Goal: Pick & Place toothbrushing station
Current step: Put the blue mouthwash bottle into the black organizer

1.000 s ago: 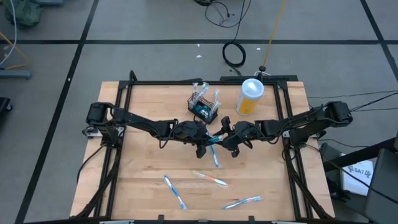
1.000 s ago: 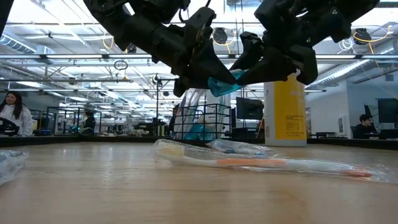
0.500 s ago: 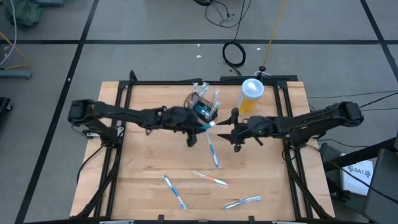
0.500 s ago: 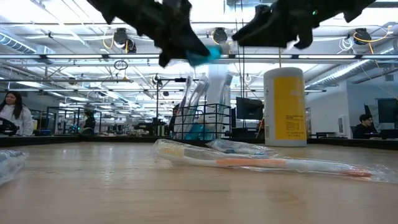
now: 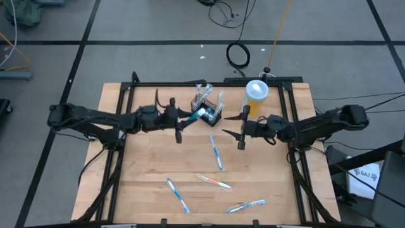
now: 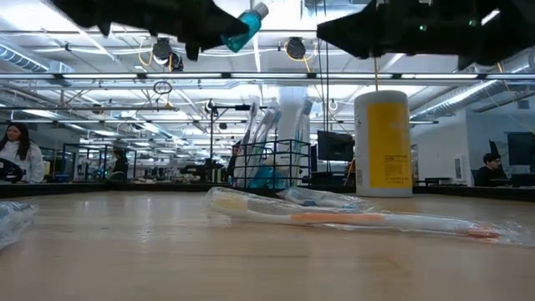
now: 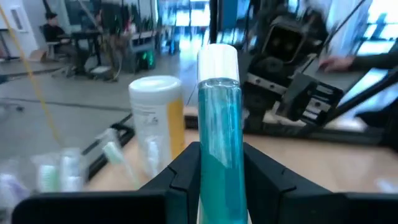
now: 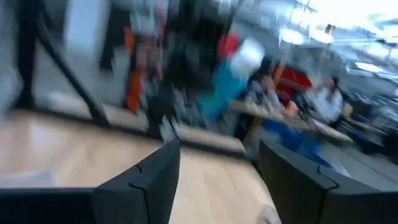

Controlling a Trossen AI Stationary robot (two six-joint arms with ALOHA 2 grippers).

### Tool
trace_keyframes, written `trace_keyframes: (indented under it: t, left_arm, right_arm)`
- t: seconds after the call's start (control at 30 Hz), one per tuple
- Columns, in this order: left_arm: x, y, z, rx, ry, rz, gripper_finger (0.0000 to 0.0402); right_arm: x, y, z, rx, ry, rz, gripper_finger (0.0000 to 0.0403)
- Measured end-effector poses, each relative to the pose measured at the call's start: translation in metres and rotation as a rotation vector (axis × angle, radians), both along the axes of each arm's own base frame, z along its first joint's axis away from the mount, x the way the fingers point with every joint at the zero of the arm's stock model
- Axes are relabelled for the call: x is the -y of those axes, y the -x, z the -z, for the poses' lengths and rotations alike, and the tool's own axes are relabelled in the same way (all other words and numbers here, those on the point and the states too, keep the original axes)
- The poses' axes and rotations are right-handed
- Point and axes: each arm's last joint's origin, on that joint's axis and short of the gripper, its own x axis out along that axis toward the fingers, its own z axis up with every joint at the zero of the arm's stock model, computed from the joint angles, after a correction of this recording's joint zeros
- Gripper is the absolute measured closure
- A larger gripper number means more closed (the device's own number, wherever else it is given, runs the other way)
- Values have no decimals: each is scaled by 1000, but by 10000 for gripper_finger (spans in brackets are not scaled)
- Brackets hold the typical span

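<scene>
— What do we have nearest us?

— On the table (image 5: 139, 183) three wrapped toothbrushes lie along the near edge (image 5: 178, 194), and a fourth (image 5: 216, 152) sits mid-board. They have not shifted since a second ago.

— And the arms?

— We see both pulled apart. A second ago the two grippers met over the centre; now the left gripper (image 5: 179, 120) has drawn back toward its own side, clenched on the blue bottle (image 5: 195, 114) with a white cap, held up in the air. The right gripper (image 5: 241, 130) has let go and moved up, its fingers standing wide with nothing between them.

— Where is the toothbrushing station?

— The toothbrushing station (image 5: 208, 110) stands upright near the far edge, between the two grippers, toothbrushes poking out of it. The bottle's tip hangs just beside it. The yellow-and-white canister (image 5: 255, 97) stands further right, apart from it.

— Room to move?

— The mid-board between the arms now lies open, apart from that one toothbrush. The black frame rails (image 5: 120, 152) bound both sides.
</scene>
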Motion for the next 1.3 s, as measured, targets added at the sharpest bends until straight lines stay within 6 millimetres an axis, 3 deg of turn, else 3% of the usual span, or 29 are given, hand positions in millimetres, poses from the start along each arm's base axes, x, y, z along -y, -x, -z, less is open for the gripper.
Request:
trace_keyframes:
  t: [0.2, 0.4, 0.5, 0.73, 1.07, 1.3]
  left_arm:
    - [3, -1, 36, 181, 125, 32, 309]
    - [17, -18, 51, 191, 113, 157, 309]
    - [27, -24, 49, 229, 82, 229, 309]
    - [34, -23, 47, 240, 105, 242, 309]
    - [40, -23, 47, 235, 98, 249, 309]
    - [40, -23, 48, 226, 86, 247, 309]
  right_arm:
    - [2, -15, 22, 180, -288, -119, 193]
    - [2, -54, 33, 160, -350, -131, 193]
    - [1, -63, 31, 168, -360, -150, 193]
    - [-6, -69, 18, 176, -302, -375, 193]
    - [-8, -95, 2, 84, -316, -363, 193]
    - [-8, -97, 1, 76, -309, -356, 200]
